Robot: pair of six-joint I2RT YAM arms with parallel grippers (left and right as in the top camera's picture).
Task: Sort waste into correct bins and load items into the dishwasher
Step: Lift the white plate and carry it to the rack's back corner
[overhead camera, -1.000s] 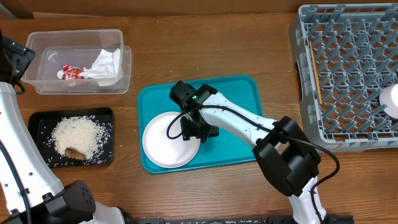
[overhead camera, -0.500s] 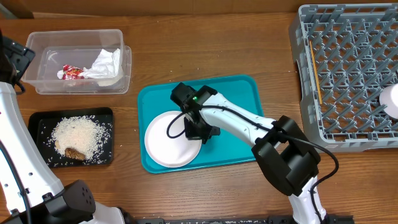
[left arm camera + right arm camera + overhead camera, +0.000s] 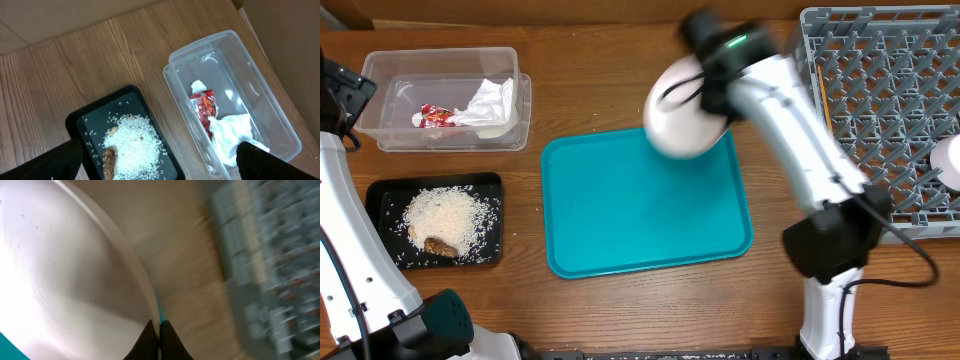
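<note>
Now the right hand [image 3: 156,330] pinches the plate [image 3: 672,128] rim, seemingly tilted through blur; the rack [image 3: 880,130] lies at three o'clock.

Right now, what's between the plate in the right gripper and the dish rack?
Overhead view: nothing sits between the plate and the dish rack, just bare table. Only the right arm crosses above that strip.

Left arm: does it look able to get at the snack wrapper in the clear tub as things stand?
Probably yes. The left gripper is open above the clear tub, which has no lid. The snack wrapper lies exposed beside the napkin, with nothing over it.
</note>
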